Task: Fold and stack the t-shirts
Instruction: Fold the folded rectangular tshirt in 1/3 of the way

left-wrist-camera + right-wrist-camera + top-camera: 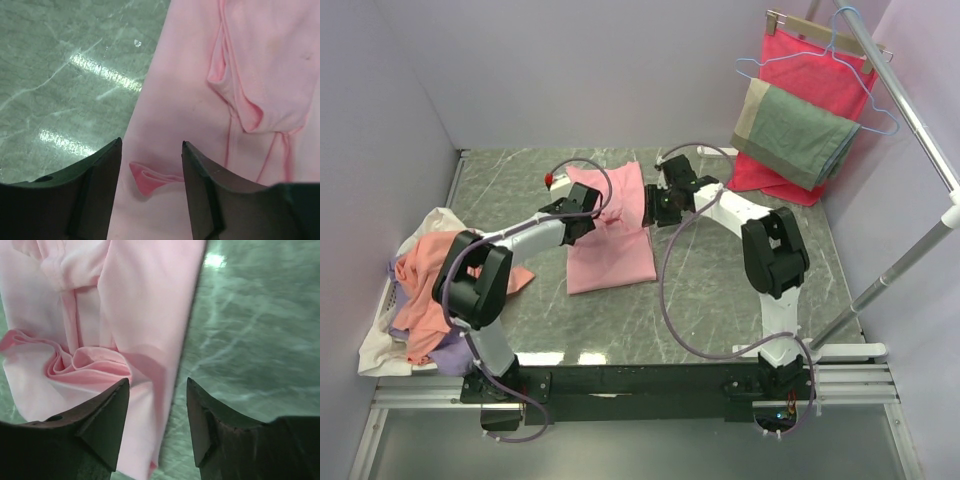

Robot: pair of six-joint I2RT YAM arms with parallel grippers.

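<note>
**Pink t-shirt mid-bench, both pairs of jaws open over it**

A light pink t-shirt (611, 258) lies on the middle of a green marbled bench (720, 310), a little closer to the far edge than the near one. Its near part is a flat rectangle. Its far part is rumpled and sits between the two arms' tips.

The left arm (510, 250) reaches in from the near-left corner. In the left wrist view its jaws are parted above the pink cloth (200, 100), with a small raised fold (145, 180) between them and nothing gripped. The shirt's left edge runs just beside the left jaw, with bare bench beyond it.

The right arm (760, 230) reaches in from the near-right corner. In the right wrist view its jaws are also spread and grip nothing. The shirt's right edge (175, 365) runs between them, and a bunch of gathered folds (85, 362) lies beside the left jaw.

Bare bench shows to the right of the shirt as far as the right edge, and along a strip by the near edge.

At the left edge, toward the near-left corner, is a loose pile of t-shirts: salmon-orange (425, 285) on top, lilac (455, 355) below it, and white (380, 345) reaching over the bench's edge.

Past the far-right corner, a red cloth (810, 70) on a hanger and a grey-green and beige cloth (795, 135) hang from a slanted rail (910, 110).
</note>
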